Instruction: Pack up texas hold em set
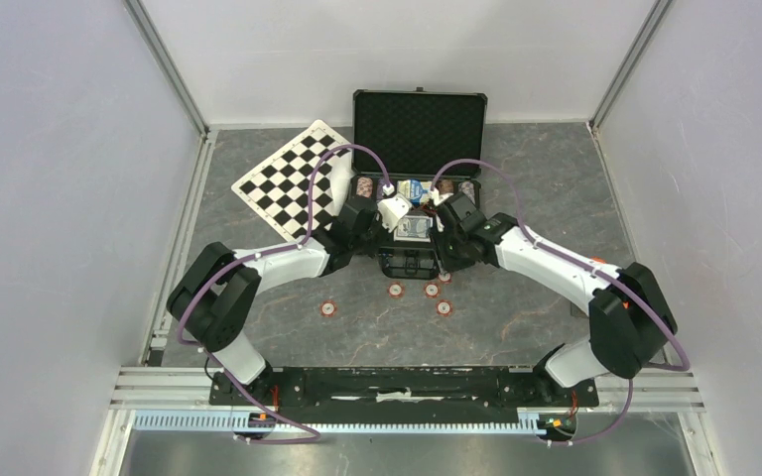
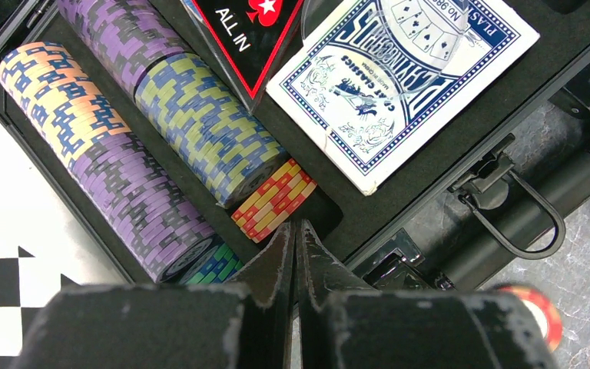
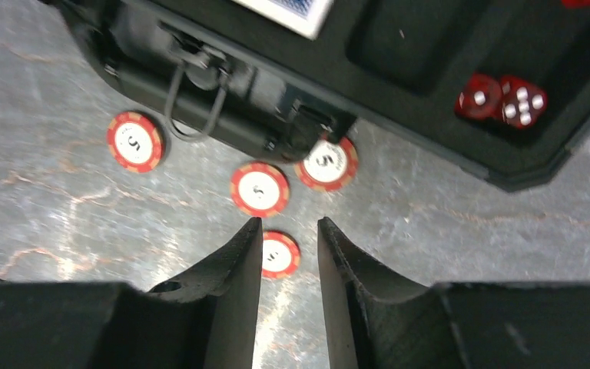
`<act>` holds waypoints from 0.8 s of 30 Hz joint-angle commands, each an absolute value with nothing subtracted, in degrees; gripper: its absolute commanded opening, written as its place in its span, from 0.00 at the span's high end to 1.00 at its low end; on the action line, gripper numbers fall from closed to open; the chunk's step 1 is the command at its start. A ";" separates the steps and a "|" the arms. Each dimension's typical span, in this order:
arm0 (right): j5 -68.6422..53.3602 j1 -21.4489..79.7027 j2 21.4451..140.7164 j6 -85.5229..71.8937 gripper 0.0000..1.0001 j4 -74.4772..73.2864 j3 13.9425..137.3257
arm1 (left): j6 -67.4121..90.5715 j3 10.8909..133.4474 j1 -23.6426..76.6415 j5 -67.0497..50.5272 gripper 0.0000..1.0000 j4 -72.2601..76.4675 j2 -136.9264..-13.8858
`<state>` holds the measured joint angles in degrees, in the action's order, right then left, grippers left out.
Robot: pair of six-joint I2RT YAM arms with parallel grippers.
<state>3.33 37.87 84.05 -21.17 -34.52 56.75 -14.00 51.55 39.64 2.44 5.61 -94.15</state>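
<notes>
Just before the case (image 3: 399,46), your right end effector (image 3: 288,231) gapes over a red chip (image 3: 280,254) that may skid if pinched off-centre; your left end effector (image 2: 296,231) is pressed together.

From above, the arms (image 1: 288,260) hide much of the case (image 1: 419,119), and markings on the loose chips (image 1: 395,290) are unreadable.

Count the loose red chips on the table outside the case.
5. One chip far left; two side by side before the case; one nearer the table edge; one against the case front. Others may be hidden.
</notes>
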 commanded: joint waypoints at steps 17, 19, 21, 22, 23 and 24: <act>8.00 45.25 83.38 -24.03 0.19 -34.82 49.22 | -13.51 53.17 39.81 1.23 0.92 6.25 -94.09; 7.66 45.83 82.83 -24.35 0.12 -34.67 47.41 | -13.54 53.17 39.81 1.23 0.92 6.24 -93.99; 7.42 46.33 82.42 -24.70 0.11 -33.96 46.06 | -13.49 53.17 39.81 1.14 0.92 6.24 -94.04; 7.55 46.52 82.23 -25.11 0.11 -33.58 45.52 | -13.48 53.17 39.83 1.14 0.92 6.24 -93.99; 7.49 46.76 82.23 -25.38 0.13 -33.34 45.28 | -13.46 53.20 39.82 1.14 0.92 6.24 -93.93; 7.61 47.08 82.38 -25.63 0.15 -33.15 45.27 | -13.53 53.18 39.86 1.19 0.92 6.24 -93.88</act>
